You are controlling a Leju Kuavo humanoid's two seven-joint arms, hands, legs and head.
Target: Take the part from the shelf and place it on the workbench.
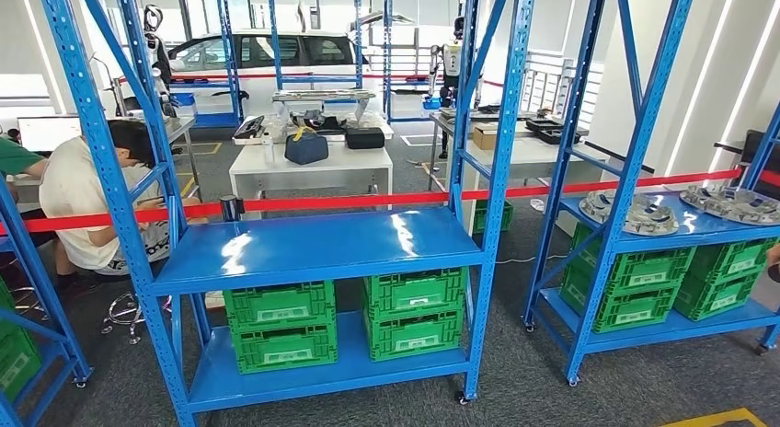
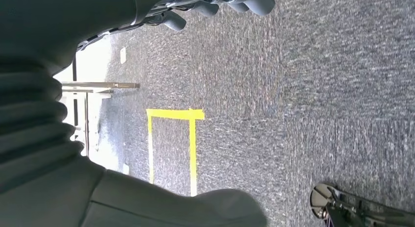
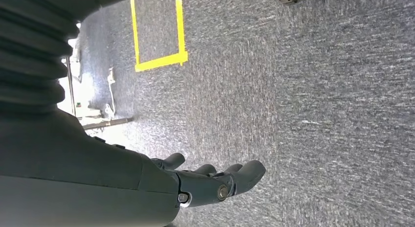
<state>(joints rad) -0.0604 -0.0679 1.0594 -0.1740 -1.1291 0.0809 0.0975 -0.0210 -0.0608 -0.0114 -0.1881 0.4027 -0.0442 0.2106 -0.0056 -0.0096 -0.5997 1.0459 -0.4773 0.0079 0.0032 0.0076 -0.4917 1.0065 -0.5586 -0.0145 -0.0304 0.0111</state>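
silver round parts [image 1: 633, 212] lie on the right-hand shelf [image 1: 699, 230], green crates [image 1: 635, 282] stacked beneath. left hand [image 2: 215, 4] and right hand [image 3: 215, 180] hang over carpet, fingers [image 3: 244, 174] loosely spread, holding nothing.

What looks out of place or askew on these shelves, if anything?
Nothing stands out. The green crates sit stacked squarely under the middle shelf, whose top is bare. The metal parts lie flat on the right-hand shelf. Both hands hang over grey carpet, holding nothing: left hand, right hand.
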